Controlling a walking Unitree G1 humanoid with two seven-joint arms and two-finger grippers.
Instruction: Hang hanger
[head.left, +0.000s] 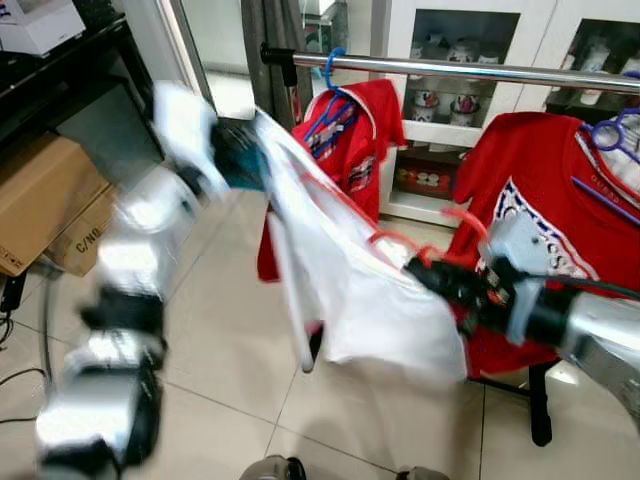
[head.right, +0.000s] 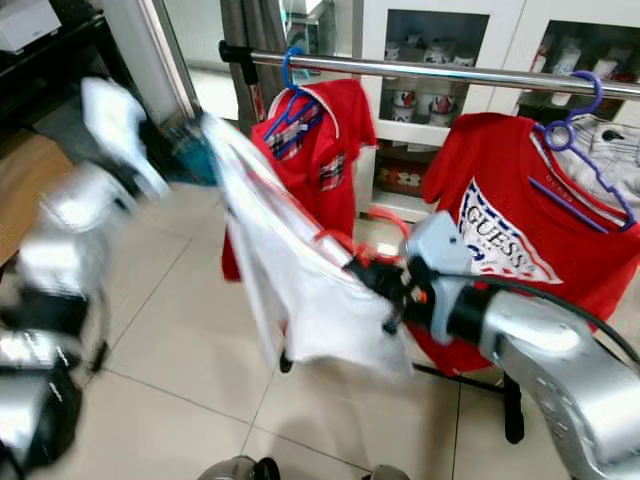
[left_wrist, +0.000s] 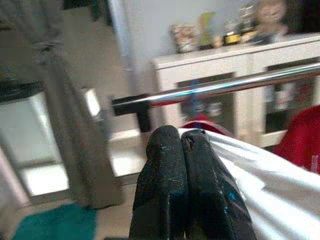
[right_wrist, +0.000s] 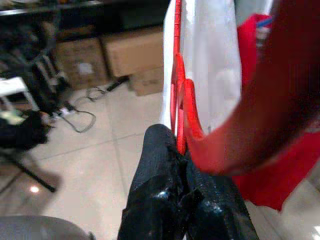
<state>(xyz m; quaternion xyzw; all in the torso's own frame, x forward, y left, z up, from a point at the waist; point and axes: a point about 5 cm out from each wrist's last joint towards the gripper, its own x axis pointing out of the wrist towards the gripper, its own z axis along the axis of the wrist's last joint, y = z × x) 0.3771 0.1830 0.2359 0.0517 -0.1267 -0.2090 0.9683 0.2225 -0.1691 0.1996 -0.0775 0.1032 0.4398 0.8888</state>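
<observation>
Hanger (right_wrist: 179, 95), red, mostly hidden under blurred white shirt (head.left: 350, 270), clamped by right tool (right_wrist: 181, 150); left tool (left_wrist: 182, 142) apparently pinches shirt.

Rail (head.left: 470, 68) runs across behind, cabinet (head.left: 470, 110) behind it. Two shirts hang on rail: one left (head.left: 352, 140), one right (head.left: 545, 220). Before them, a garment (head.left: 340, 270) spans between left gripper (head.left: 240, 165) and right gripper (head.left: 440, 275). Boxes (head.left: 50, 200) on floor (head.left: 230, 350), far left.
</observation>
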